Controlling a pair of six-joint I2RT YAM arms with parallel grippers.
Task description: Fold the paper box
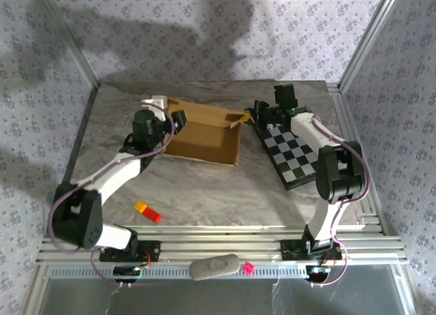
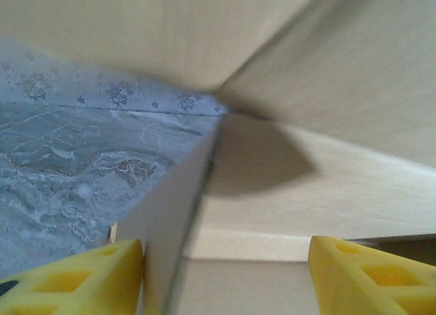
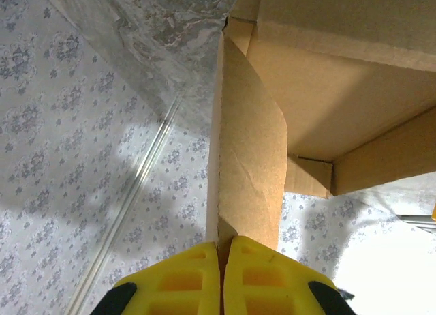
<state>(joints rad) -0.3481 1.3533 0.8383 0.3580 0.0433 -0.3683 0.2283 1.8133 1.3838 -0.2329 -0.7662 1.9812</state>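
Overhead, checkered board [image 1: 291, 155] beside paper box [image 1: 204, 134]; wrist-close, right gripper [image 3: 221, 250] pinches its flap [image 3: 248, 158], left gripper [image 2: 226, 250] gapes

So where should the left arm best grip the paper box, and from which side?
Probably the paper box's upright side wall, from the box's left side: it is thin and stands edge-on between the open left fingers, one inside, one outside.

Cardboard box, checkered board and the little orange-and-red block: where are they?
cardboard box [image 1: 204, 138]: top view, on its brown inside floor.
checkered board [image 1: 289, 157]: top view, on its middle squares.
little block [image 1: 148, 211]: top view, where its orange and red ends meet.
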